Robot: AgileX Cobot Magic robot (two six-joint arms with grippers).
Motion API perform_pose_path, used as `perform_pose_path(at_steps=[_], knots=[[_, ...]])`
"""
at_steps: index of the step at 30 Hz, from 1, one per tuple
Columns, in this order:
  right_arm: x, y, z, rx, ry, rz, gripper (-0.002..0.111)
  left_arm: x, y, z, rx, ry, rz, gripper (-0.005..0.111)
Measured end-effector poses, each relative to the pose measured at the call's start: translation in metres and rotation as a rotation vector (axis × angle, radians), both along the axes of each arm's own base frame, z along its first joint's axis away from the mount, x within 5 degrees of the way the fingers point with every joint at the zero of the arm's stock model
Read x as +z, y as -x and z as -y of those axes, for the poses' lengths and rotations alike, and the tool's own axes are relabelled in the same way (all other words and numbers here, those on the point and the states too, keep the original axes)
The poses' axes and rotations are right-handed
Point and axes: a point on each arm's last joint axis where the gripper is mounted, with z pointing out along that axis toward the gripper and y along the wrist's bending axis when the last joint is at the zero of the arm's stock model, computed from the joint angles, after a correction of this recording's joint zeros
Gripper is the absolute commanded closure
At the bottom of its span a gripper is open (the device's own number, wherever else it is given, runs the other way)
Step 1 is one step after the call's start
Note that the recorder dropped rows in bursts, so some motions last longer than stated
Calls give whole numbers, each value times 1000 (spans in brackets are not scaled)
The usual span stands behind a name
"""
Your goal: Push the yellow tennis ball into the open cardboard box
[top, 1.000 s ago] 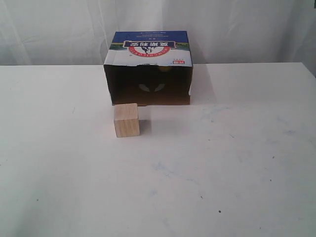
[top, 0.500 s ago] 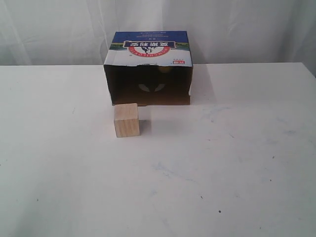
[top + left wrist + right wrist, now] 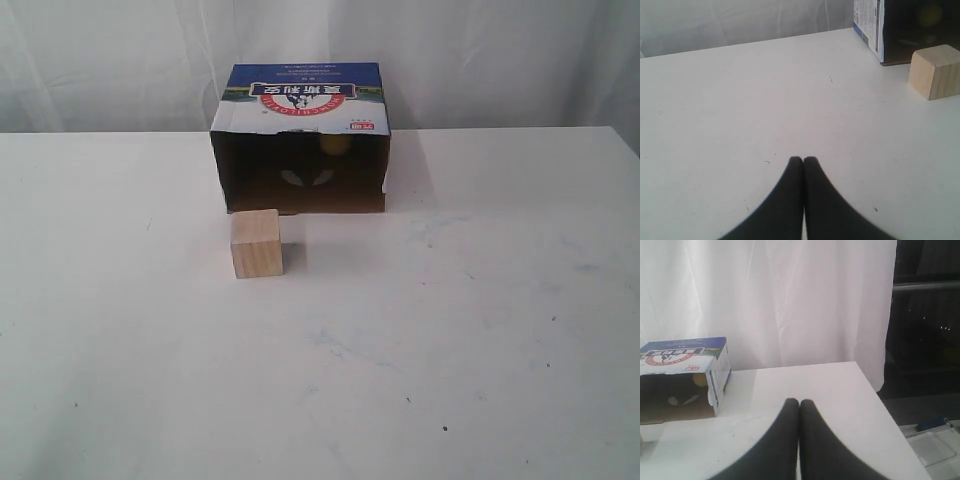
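Note:
The open cardboard box [image 3: 300,135] lies on its side at the back of the white table, its dark opening facing forward. The yellow tennis ball [image 3: 335,144] shows dimly inside it, far back near the top right of the opening. The ball also shows in the left wrist view [image 3: 930,15] and the right wrist view [image 3: 700,379], within the box [image 3: 875,25] [image 3: 682,375]. My left gripper [image 3: 803,159] is shut, empty, raised over bare table well away from the box. My right gripper [image 3: 799,401] is shut and empty too. Neither gripper appears in the exterior view.
A pale wooden cube [image 3: 256,243] [image 3: 935,71] stands just in front of the box's left corner. White curtains hang behind the table. The table's right edge [image 3: 875,390] drops off toward a dark area.
The yellow ball is more visible inside the box than in the earlier frames. Box and cube have not moved.

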Motion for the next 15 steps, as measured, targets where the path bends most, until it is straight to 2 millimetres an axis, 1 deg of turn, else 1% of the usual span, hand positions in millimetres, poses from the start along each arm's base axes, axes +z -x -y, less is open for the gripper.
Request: perform_pose_path(at_steps=[3,8,10,12,15], knots=[[3,0,1,-7,17,32,108,0,0,0,0,0,0,107],[20,1,5,-62,155,211,108,0,0,0,0,0,0,107],[25,-2,5,-77,236,317,108,0,0,0,0,0,0,107],[26,-5,3,-78,316,407,108,0,0,0,0,0,0,107],[22,-13,-4,-56,467,516,108,0,0,0,0,0,0,107]])
